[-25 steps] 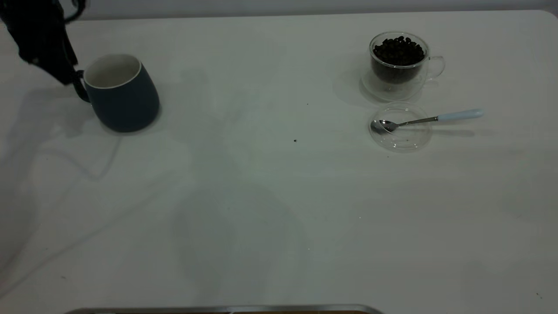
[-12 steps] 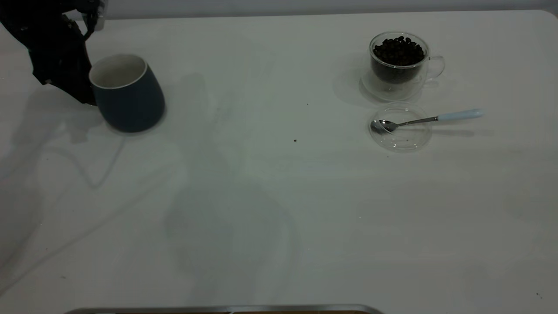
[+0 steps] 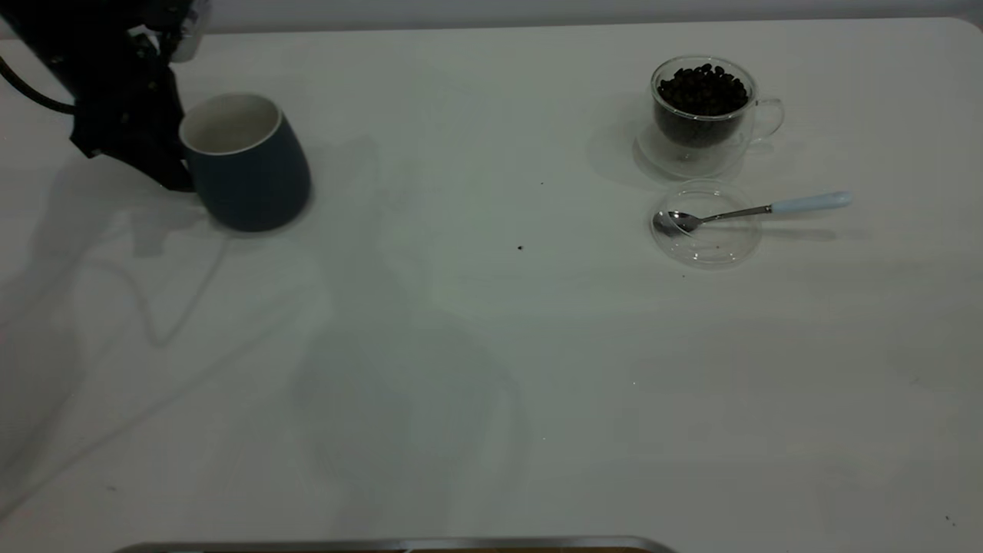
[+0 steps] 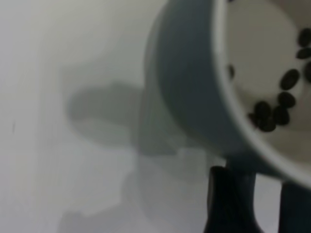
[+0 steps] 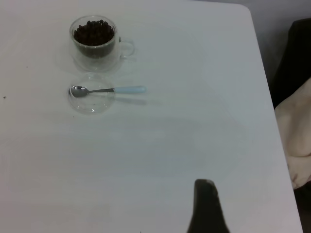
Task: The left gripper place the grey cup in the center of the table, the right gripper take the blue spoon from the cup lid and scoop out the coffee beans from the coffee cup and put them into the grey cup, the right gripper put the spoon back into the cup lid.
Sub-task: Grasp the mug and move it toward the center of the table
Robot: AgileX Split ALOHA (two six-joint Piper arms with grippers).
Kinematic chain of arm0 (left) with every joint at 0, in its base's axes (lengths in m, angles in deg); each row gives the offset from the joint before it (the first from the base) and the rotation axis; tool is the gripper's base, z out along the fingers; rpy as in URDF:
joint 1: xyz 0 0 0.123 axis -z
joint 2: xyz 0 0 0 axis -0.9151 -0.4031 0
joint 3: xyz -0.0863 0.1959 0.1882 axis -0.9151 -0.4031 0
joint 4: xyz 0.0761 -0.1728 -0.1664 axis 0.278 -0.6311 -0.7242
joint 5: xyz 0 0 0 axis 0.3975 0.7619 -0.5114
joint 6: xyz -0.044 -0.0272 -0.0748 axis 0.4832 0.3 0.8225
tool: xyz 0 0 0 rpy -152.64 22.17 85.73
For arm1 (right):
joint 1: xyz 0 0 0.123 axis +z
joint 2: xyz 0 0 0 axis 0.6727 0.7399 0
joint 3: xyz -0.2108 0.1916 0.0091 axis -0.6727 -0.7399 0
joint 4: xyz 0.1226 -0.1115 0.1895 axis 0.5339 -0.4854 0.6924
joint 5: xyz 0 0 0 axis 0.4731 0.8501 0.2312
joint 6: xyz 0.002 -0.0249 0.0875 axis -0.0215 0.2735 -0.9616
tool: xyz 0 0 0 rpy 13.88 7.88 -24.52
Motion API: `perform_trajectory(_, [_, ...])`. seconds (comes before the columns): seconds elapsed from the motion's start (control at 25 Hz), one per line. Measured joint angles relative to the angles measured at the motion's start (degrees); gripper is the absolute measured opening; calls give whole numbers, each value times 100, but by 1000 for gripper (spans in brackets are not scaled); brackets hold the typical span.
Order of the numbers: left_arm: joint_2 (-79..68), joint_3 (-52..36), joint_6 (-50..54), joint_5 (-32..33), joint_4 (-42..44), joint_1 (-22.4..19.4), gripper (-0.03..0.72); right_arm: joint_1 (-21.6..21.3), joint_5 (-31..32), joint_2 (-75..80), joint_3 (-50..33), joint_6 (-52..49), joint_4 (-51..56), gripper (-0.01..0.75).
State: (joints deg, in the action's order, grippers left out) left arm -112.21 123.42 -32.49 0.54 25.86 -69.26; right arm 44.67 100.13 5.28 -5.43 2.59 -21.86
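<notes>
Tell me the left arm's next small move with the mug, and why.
Probably keep pushing the grey cup toward the table centre. The left gripper is at its handle side, and the cup sits upright near the far left, well short of the middle. The blue spoon lies untouched on the cup lid.

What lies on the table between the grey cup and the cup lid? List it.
Exterior view: between grey cup and cup lid, bare table with two dark specks.

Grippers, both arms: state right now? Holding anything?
Left gripper: open at the grey cup's handle, cup upright at the table's far left.
Right gripper: holding nothing, away from the blue spoon; open or shut cannot be told.
</notes>
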Motion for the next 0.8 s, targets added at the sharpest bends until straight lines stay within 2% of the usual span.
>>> perform_trajectory(0.48, [-11, 0, -350, -289, -135, 735, 474, 0, 0, 0, 0, 0, 0, 562])
perform_trajectory(0.8, [-37, 0, -352, -666, -651, 1212, 474, 0, 0, 0, 0, 0, 0, 562])
